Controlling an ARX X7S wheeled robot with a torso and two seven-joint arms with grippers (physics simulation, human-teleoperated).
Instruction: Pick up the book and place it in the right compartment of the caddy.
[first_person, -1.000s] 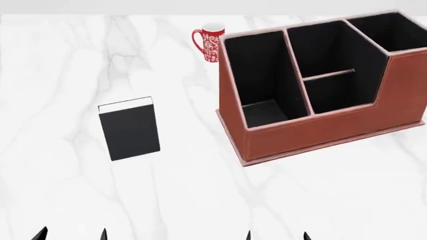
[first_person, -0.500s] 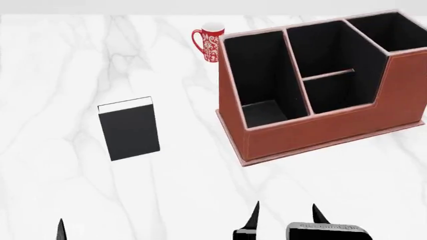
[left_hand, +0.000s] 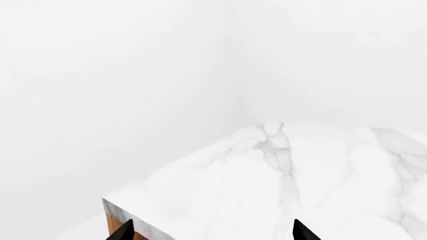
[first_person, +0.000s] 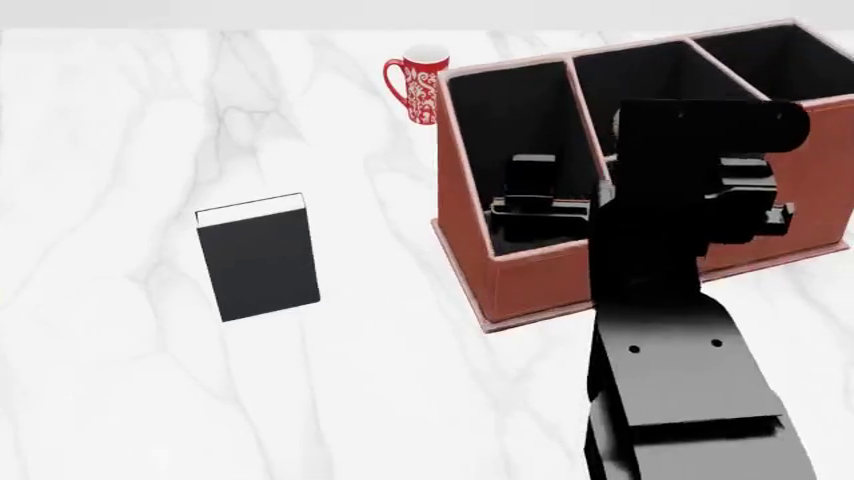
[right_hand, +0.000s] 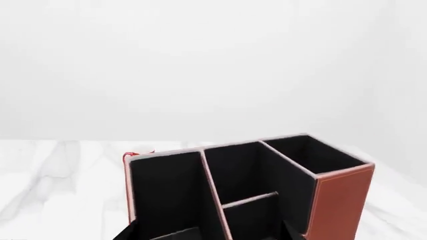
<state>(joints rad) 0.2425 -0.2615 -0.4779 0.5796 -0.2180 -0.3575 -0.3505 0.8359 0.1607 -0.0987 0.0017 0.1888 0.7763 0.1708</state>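
The black book stands upright on the marble table, white page edge facing up, left of the caddy. The caddy is reddish-brown with black compartments and also shows in the right wrist view. My right arm is raised in front of the caddy and hides its middle. My right gripper is level with the caddy's left compartment, open and empty; its fingertips stand wide apart in the right wrist view. My left gripper is open and empty over a table corner, out of the head view.
A red patterned mug stands behind the caddy's left end; a sliver of it shows in the right wrist view. The left wrist view shows the table's corner with a wooden underside and white walls beyond.
My right arm has risen from the bottom edge of the head view to stand in front of the caddy. The left fingertips have left the head view. Book, mug and caddy have not moved.
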